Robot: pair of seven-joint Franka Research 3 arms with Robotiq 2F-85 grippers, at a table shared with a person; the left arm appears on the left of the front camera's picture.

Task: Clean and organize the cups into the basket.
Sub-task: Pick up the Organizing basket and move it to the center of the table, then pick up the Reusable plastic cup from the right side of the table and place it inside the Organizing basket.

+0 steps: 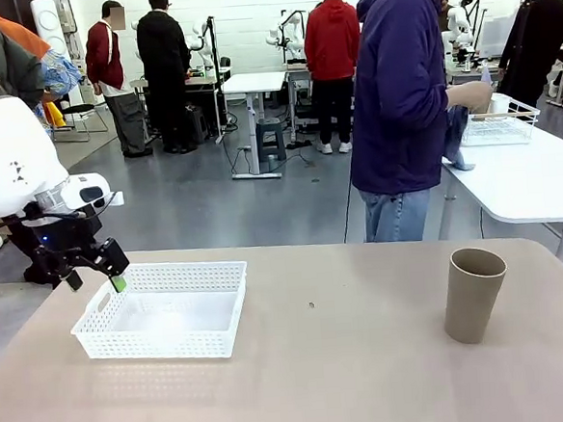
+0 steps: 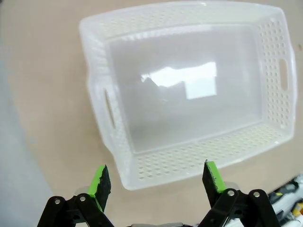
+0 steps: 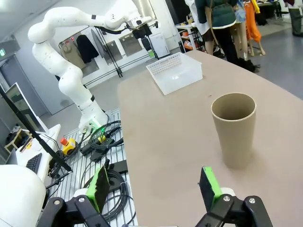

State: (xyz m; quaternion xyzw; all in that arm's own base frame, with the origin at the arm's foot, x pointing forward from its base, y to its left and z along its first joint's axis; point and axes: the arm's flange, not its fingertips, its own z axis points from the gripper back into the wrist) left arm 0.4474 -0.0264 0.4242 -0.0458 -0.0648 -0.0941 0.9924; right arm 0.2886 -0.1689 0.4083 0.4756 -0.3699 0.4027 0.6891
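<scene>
One tan-brown cup (image 1: 473, 292) stands upright near the right edge of the table (image 1: 351, 380), well apart from the white basket (image 1: 163, 311), which lies near the left edge. My left gripper (image 1: 96, 281) hangs above the left end of the basket with its jaws wide, and it holds nothing. My right gripper (image 3: 155, 182) is wide too, near the cup but not touching it.

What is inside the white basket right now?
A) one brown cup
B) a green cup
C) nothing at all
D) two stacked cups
C: the basket shows only its bare floor from above, while the one tan cup stands upright on the table, well away from it.
</scene>
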